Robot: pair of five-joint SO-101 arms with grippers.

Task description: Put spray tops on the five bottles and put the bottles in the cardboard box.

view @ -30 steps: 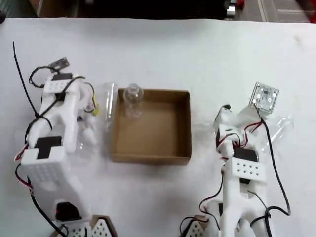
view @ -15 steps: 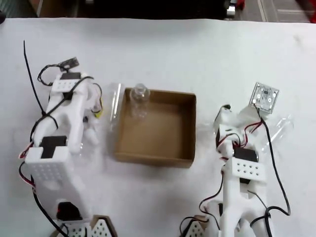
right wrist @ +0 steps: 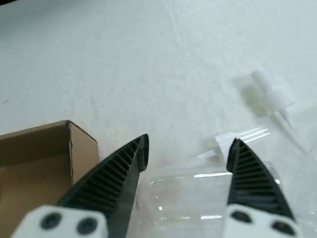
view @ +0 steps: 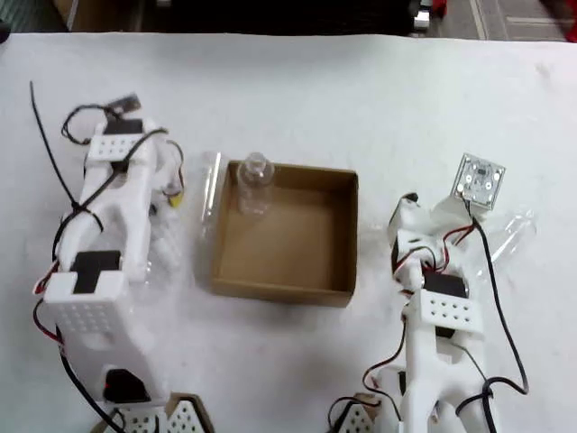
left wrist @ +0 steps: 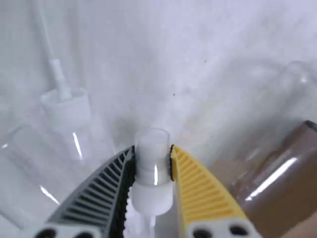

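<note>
I see the left hand clamped on a spray top, the right hand apart near a bottle lying on the surface.

We see a cardboard box, matt and slightly rough. The tabletop wears a matt, faintly creased covering; cloth or paper, we cannot tell. The standing bottle and the lying bottle are clear, glossy plastic with bright glints. The spray top is smooth white plastic under a clear cap. Both the left jaws and the right jaws are ribbed, matt plastic.
</note>
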